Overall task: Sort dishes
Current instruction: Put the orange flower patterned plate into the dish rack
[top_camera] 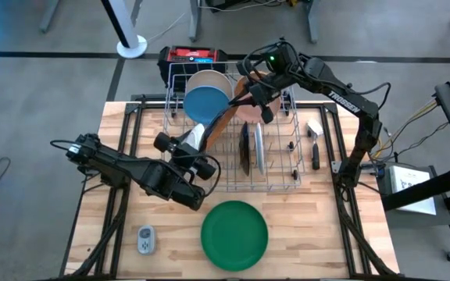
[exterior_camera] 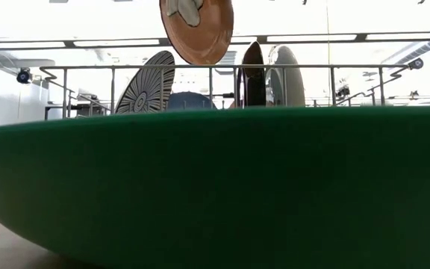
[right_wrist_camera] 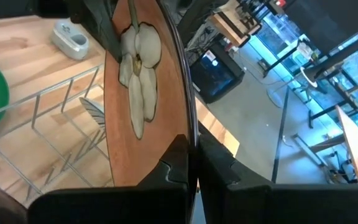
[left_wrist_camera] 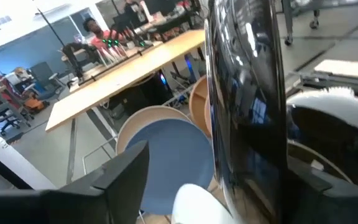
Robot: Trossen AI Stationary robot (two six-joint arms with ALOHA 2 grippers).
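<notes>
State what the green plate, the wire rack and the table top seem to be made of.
Green plate: likely plastic or melamine, a matte, even colour with soft sheen.
Wire rack: metal, thin silvery rods.
Table top: wood, pale planks with visible grain and seams.

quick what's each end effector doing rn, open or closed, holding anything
Left end effector: open, holding nothing, at the wire rack by the striped plate.
Right end effector: closed on the rim of the brown plate, held above the rack.
</notes>
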